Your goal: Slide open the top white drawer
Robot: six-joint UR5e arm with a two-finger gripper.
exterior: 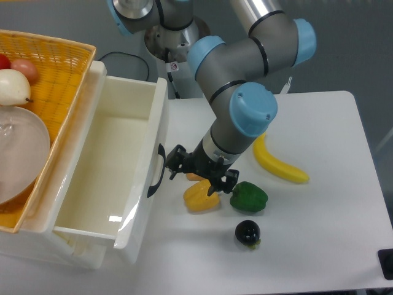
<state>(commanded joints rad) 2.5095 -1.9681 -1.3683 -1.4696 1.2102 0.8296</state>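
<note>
The top white drawer (161,117) stands pulled far out to the right, and its deep cream interior shows nothing inside. Its curved black handle (156,177) runs along the front face. My gripper (172,165) sits just right of the handle, level with its upper half. A narrow gap separates it from the bar. The black fingers (174,153) are spread, with nothing between them.
A yellow wicker basket (58,67) with fruit and a clear bowl (18,153) sits on top of the cabinet at left. On the table right of the drawer lie a yellow pepper (199,196), a green pepper (249,196), a dark eggplant (247,232) and a banana (279,165).
</note>
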